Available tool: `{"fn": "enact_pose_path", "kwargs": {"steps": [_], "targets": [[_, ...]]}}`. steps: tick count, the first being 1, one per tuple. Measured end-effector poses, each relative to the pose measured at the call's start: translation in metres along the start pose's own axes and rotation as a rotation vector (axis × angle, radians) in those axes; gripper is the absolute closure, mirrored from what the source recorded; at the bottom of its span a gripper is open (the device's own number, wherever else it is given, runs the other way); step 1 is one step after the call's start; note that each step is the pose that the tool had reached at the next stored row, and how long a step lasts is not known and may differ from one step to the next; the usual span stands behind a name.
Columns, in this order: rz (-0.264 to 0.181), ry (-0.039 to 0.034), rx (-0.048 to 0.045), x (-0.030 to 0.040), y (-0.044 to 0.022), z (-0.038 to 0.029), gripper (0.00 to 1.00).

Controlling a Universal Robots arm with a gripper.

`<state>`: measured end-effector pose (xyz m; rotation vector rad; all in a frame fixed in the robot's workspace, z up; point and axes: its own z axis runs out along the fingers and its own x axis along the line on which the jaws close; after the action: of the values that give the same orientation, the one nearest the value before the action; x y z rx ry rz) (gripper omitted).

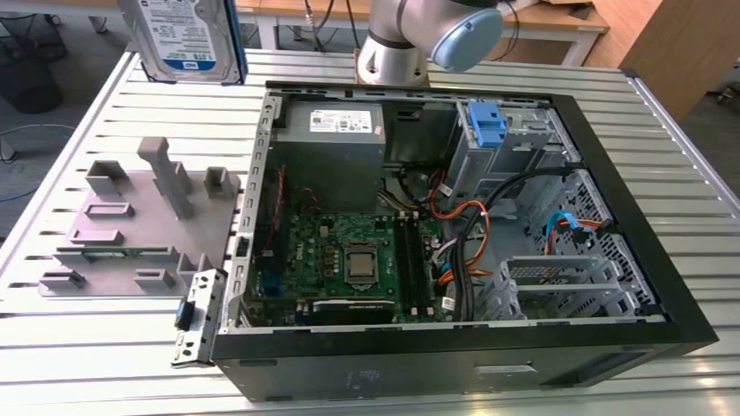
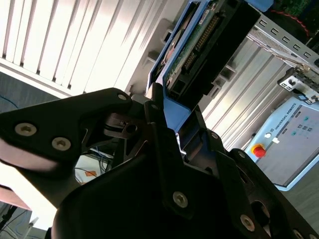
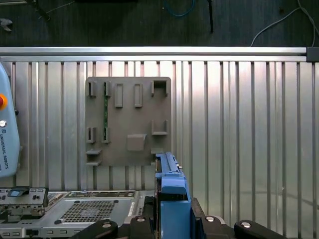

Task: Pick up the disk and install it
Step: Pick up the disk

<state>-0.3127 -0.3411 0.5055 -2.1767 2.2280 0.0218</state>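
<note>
The disk (image 1: 185,39), a silver-grey drive with a white-and-blue label and blue side rails, hangs upright in the air above the table's far corner at the exterior view's left. It is clear of the open computer case (image 1: 647,286). In the second wrist view my gripper (image 2: 169,117) is shut on the disk (image 2: 199,45), with black fingers (image 2: 155,107) pressed against its blue rail and the connector edge facing the camera. In the first wrist view the disk's blue rail (image 3: 172,191) stands edge-on between the gripper's black parts (image 3: 172,226).
The case lies open on a slatted metal table (image 1: 93,113), showing a motherboard (image 1: 347,260), a power supply (image 1: 335,121), cables, and a blue bracket (image 1: 488,121) in the drive bay. A grey fixture plate (image 1: 139,217) lies at the exterior view's left. A teach pendant (image 2: 294,139) lies off the table.
</note>
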Motion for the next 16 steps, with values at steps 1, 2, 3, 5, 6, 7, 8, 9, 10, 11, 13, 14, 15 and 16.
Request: {"fn": "enact_pose_path", "kwargs": {"steps": [1,2,3,5,6,7,8,9,10,11,13,14,15,16], "targets": [[0.0,0.0,-0.0001,0.0,-0.0025,0.0,0.64],[0.0,0.0,-0.0003,-0.0001,-0.0051,0.0,0.64],[0.0,0.0001,-0.0004,-0.0001,-0.0078,0.0,0.64],[0.0,0.0,-0.0006,-0.0002,-0.0132,0.0001,0.64],[0.0,0.0001,-0.0007,-0.0002,-0.0158,0.0001,0.64],[0.0,0.0001,-0.0008,-0.0002,-0.0184,0.0001,0.64],[0.0,0.0,-0.0009,-0.0002,-0.0209,0.0001,0.64],[0.0,0.0,-0.0009,-0.0003,-0.0235,0.0002,0.64],[0.0,0.0,-0.0011,-0.0003,-0.026,0.0002,0.64],[0.0,0.0001,-0.0013,-0.0003,-0.0288,0.0002,0.64],[0.0,0.0001,-0.0015,-0.0004,-0.0339,0.0003,0.64],[0.0,0.0,-0.0015,-0.0005,-0.0363,0.0003,0.64],[0.0,0.0001,-0.0017,-0.0005,-0.0389,0.0003,0.64],[0.0,0.0001,-0.0019,-0.0005,-0.0412,0.0003,0.64]]}}
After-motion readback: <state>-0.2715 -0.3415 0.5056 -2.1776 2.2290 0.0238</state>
